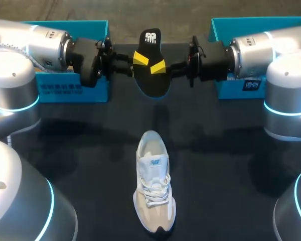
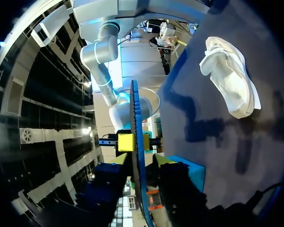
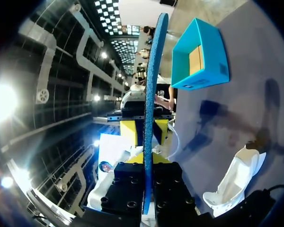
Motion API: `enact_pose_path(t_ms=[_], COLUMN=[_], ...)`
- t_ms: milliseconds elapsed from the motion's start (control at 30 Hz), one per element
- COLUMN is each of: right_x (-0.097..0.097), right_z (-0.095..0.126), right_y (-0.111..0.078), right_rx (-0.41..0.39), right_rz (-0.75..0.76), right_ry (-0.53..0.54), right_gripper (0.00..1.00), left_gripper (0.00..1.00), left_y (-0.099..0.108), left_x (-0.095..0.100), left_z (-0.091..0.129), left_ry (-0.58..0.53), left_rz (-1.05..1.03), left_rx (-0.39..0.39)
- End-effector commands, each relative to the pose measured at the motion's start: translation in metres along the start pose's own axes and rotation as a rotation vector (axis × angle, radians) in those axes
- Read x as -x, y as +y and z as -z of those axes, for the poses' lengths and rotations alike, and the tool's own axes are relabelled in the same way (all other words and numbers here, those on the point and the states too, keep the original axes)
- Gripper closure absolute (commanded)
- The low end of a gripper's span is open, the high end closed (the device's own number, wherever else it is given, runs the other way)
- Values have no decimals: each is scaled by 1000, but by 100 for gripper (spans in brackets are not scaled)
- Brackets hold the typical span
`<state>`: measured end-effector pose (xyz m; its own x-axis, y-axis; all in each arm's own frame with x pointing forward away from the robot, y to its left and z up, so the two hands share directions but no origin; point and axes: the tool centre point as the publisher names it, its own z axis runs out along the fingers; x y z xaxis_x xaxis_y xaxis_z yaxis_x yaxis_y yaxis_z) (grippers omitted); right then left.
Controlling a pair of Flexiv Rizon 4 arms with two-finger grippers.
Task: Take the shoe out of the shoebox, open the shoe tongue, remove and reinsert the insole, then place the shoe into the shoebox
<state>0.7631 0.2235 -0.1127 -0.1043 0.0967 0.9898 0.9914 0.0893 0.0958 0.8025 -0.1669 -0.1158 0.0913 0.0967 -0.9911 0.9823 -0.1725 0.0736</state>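
A black insole (image 1: 151, 75) with a blue underside hangs in the air above the back of the table, edge-on in both wrist views (image 2: 136, 170) (image 3: 151, 71). My right gripper (image 1: 159, 67) comes in from the right and is shut on it, its yellow tips pressed to both faces (image 2: 126, 142). My left gripper (image 1: 140, 58) meets the insole from the other side (image 3: 148, 132); I cannot make out whether it still holds. The white and grey shoe (image 1: 153, 183) (image 2: 229, 78) (image 3: 234, 182) stands upright on the black table, toe toward the front edge, apart from both grippers.
Two teal shoebox parts sit at the back: one at the left (image 1: 72, 90) (image 3: 199, 52) behind my left arm, one at the right (image 1: 241, 85) (image 2: 195, 172) behind my right arm. Both arms span the table's back.
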Motion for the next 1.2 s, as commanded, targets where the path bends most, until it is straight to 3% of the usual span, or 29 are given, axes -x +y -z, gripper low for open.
enact_pose_path(t_ms=[33,433,567,1100,1200], right_x=[3,17,24,27,30], right_z=[-1,7,7,7,10], right_y=[1,6,9,8,10], right_rx=[-6,-11,-21,-17,-44], right_rz=[27,150,183,195,203], right_ry=[-4,-35,-51,-23,-58], right_gripper=[100,100,100,100,100], left_gripper=[0,0,0,0,0], left_y=[-4,-18,-22,-22,-31], left_x=[-1,-24,-40,-40,-44], left_z=[7,47,61,61,52], left_ry=[15,184,347,347,360], left_rz=[-3,63,151,151,264], left_rx=[4,9,-15,-15,88])
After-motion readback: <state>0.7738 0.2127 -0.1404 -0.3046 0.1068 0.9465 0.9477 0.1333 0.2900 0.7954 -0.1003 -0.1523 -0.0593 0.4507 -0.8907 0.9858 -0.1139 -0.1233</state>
